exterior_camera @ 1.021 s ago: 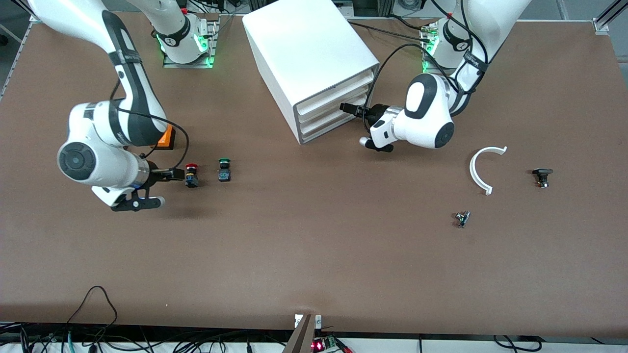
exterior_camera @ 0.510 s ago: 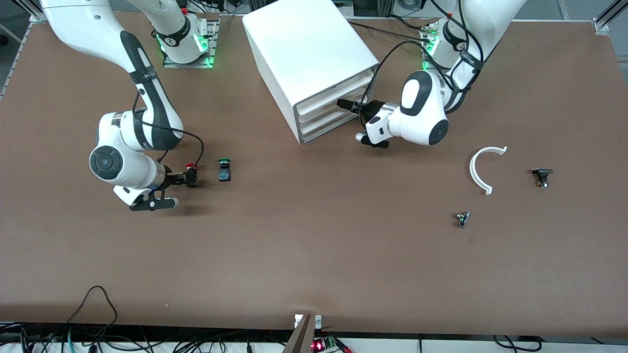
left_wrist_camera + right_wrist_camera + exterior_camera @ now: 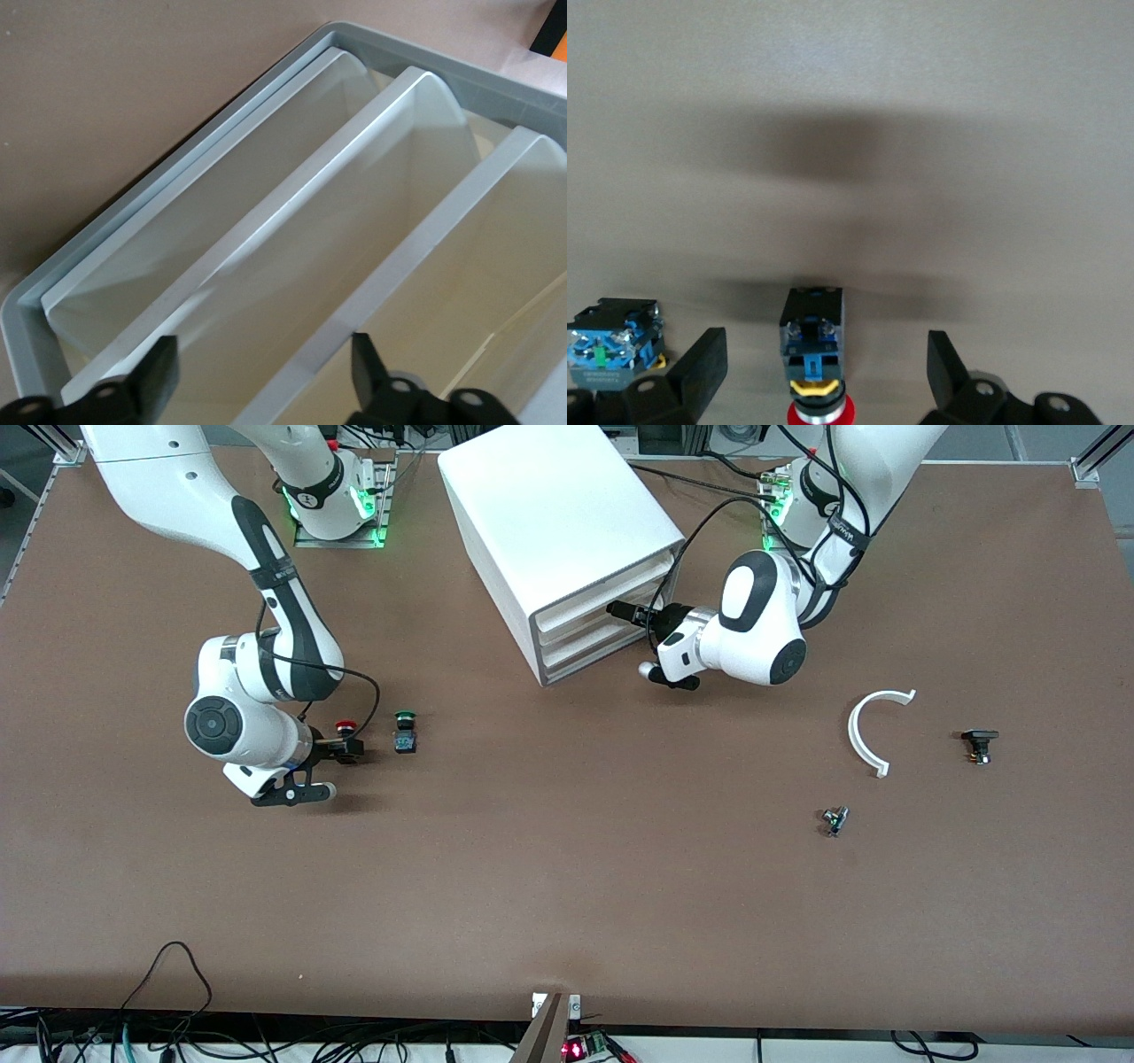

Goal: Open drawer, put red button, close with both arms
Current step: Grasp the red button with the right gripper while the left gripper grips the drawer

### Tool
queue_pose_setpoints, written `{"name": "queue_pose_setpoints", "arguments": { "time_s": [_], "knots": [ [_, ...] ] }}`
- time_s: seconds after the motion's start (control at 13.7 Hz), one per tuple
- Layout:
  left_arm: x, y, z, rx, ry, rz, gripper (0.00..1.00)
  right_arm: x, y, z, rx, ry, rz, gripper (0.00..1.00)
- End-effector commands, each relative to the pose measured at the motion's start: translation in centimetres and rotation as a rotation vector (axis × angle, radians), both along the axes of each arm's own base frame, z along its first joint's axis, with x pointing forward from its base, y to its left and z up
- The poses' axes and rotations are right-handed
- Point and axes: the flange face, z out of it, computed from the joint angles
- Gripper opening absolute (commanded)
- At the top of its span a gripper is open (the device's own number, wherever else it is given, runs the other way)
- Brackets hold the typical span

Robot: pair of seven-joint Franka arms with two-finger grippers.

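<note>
While its cap is cut off in the right wrist view, the red button (image 3: 813,354) sits between the right gripper's (image 3: 824,376) wide-open fingers, untouched; the left gripper (image 3: 266,376) spreads around the top drawer's (image 3: 292,266) front.

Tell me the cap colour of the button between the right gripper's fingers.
Red: the red button; right wrist view shows it best.

We find almost no writing that we can read. The green button (image 3: 613,354) carries a small label with fine print, too small for us to make out. The arms show dark marks near their bases (image 3: 312,498), which we cannot read either. The cabinet (image 3: 567,531) bears no lettering that we can see.
</note>
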Motion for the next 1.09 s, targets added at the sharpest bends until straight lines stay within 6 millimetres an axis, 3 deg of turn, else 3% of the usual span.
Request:
{"name": "queue_pose_setpoints", "arguments": {
  "time_s": [0.0, 0.07, 0.15, 0.22, 0.29, 0.44, 0.58, 0.66, 0.73, 0.88, 1.02],
  "knots": [
    [-1.5, -0.4, -0.6, -0.032, -0.012, -0.028, 0.07, -0.3, 0.5, -0.7, 0.014, 0.001, 0.004, 1.0],
    [-1.5, -0.4, -0.6, -0.033, -0.011, -0.029, 0.13, -0.5, 0.6, -1.1, 0.014, 0.007, 0.007, 1.0],
    [-1.5, -0.5, -0.4, -0.034, -0.011, -0.03, 0.29, -0.5, 0.5, -1.2, 0.013, 0.01, 0.008, 1.0],
    [-1.7, -0.7, -0.3, -0.037, -0.009, -0.037, 0.34, -0.8, 0.5, -1.5, 0.012, 0.013, 0.009, 1.0],
    [-2.4, -1.5, -0.2, -0.044, -0.006, -0.055, 0.32, -1.2, 0.5, -2.0, 0.013, 0.008, 0.01, 1.0],
    [-2.6, -1.8, -0.1, -0.046, -0.008, -0.062, 0.0, -1.8, 0.3, -2.7, 0.008, 0.0, 0.015, 1.0],
    [-2.3, -1.5, -0.3, -0.044, -0.008, -0.052, 0.0, -2.0, 0.3, -2.7, 0.009, 0.003, 0.016, 0.97],
    [-1.9, -1.0, -0.3, -0.042, -0.008, -0.041, 0.0, -2.1, 0.3, -2.7, 0.008, 0.006, 0.016, 0.89],
    [-1.5, -0.6, -0.2, -0.034, -0.007, -0.024, 0.0, -2.1, 0.4, -2.8, 0.009, 0.008, 0.018, 0.74],
    [0.8, 1.9, -0.4, -0.013, -0.017, 0.038, 0.0, -2.2, 1.0, -2.8, 0.014, 0.012, 0.027, 0.51],
    [3.6, 4.3, 0.1, -0.008, -0.062, 0.084, 0.0, -2.2, 1.1, -2.8, 0.014, 0.014, 0.028, 0.37]
  ]
}}
